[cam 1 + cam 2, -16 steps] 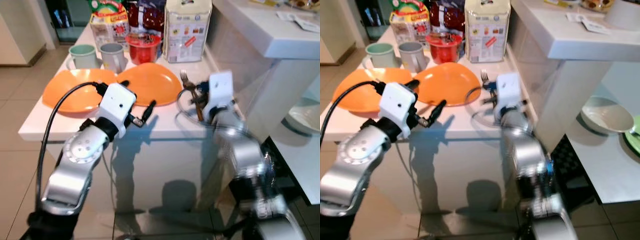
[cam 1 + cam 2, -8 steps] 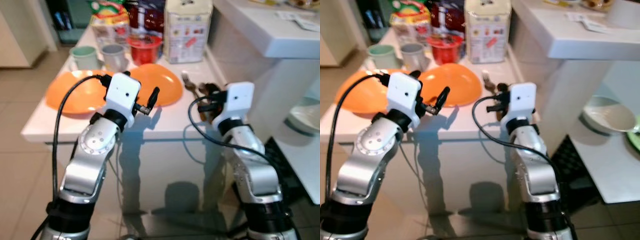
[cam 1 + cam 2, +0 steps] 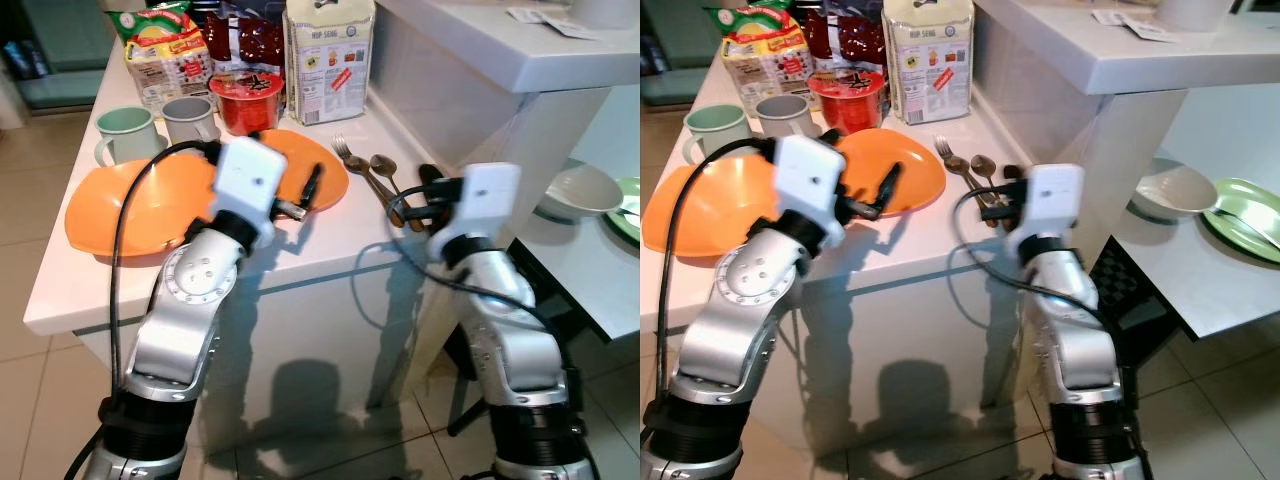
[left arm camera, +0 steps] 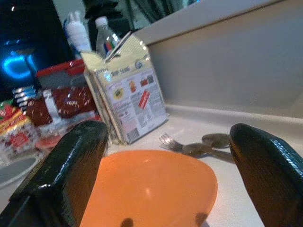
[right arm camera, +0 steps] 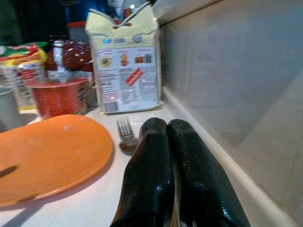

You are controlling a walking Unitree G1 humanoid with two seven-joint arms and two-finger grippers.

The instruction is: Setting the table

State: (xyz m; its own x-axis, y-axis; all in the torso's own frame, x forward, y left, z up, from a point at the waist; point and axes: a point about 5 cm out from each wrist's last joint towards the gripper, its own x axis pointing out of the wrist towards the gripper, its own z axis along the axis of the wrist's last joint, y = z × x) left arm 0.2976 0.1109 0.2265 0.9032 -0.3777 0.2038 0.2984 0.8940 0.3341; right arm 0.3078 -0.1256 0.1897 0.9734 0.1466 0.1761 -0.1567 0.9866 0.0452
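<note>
Two orange plates lie on the white table [image 3: 330,235], one at the left [image 3: 115,205] and one further right [image 3: 328,160]. Beside the right plate lie a fork [image 3: 343,150] and two spoons [image 3: 380,168]. My left gripper [image 3: 295,185] hovers open just over the near edge of the right plate [image 4: 151,189]. My right gripper [image 3: 425,190] is shut, low over the table's right edge by the spoon handles. Its closed fingertips [image 5: 165,125] point level past the fork [image 5: 124,126], with nothing seen between them.
Behind the plates stand a green mug [image 3: 120,128], a grey mug [image 3: 187,115], a red tub [image 3: 245,98], a carton [image 3: 327,45] and snack bags [image 3: 160,55]. A white counter [image 3: 500,60] rises on the right. Beyond it a lower table holds a white bowl [image 3: 570,190] and a green plate [image 3: 1240,205].
The whole picture has shifted, so the camera moved: the table looks nearer and further left. The left gripper has hardly moved, still over the plate's edge; the right has shifted to the right of the spoons.
</note>
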